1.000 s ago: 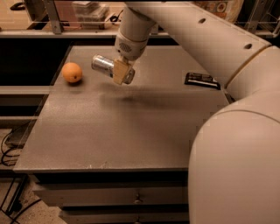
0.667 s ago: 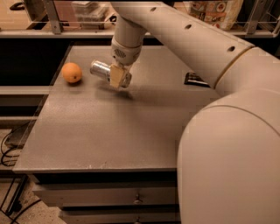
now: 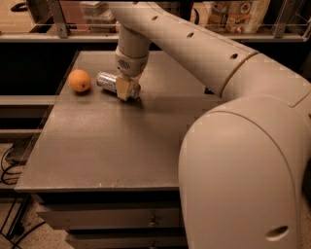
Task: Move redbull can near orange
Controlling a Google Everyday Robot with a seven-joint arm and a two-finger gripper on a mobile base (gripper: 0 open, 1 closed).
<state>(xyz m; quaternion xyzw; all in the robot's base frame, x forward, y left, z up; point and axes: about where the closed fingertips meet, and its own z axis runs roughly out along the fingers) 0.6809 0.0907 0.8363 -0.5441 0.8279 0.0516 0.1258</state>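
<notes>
The redbull can [image 3: 108,80] is a slim silvery can lying on its side at the far left of the grey table [image 3: 121,146]. The orange [image 3: 79,80] sits on the table just left of the can, a small gap between them. My gripper [image 3: 125,88] hangs from the long cream arm and is opening at the can's right part, letting it go at or just above the table top. The can's right end sticks out to the right of the front finger.
My big cream arm [image 3: 233,121] fills the right side and hides the table's right part. A shelf rail [image 3: 58,36] with packaged goods [image 3: 233,14] runs behind the table. Drawers [image 3: 107,219] sit under the front edge; cables [image 3: 9,160] lie on the floor left.
My gripper has carried the can left and down toward the orange. The can was held in the air before and now sits low beside the orange.
</notes>
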